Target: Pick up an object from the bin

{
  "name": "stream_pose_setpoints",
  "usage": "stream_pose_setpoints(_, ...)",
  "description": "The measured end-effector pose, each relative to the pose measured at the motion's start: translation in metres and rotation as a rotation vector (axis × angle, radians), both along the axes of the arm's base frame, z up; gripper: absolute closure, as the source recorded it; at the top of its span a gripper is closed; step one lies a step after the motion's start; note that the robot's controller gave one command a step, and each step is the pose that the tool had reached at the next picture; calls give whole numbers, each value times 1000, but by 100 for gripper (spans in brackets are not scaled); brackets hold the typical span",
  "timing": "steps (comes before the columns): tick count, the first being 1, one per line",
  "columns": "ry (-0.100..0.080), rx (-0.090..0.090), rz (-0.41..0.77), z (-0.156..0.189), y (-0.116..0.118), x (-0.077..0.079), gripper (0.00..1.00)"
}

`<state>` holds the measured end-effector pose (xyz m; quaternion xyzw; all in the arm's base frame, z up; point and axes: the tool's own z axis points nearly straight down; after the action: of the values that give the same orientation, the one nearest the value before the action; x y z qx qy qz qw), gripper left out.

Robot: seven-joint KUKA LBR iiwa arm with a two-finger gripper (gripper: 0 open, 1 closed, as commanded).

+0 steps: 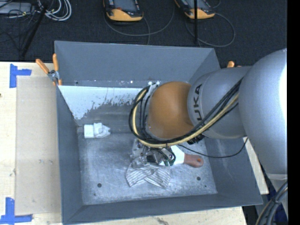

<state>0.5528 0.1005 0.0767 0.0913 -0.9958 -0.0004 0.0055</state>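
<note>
My gripper point(143, 157) reaches down in the middle of the bin floor, just under the orange wrist cover. Its tip stands right over a grey-and-white striped cloth point(146, 175) that lies crumpled on the floor. A tool with a reddish-brown handle point(193, 161) lies just to the right of the gripper, and a bit of green and white of it shows beside the gripper body. A small white block point(96, 131) lies well to the left, apart from the gripper.
The arm and its orange cover with looped cables hang over the right half of the bin. The sloped bin walls rise on all sides around the floor.
</note>
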Motion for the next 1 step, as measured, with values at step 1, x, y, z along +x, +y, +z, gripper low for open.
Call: stream_pose_setpoints(1, 0, 0, -1, 0, 0, 0, 100)
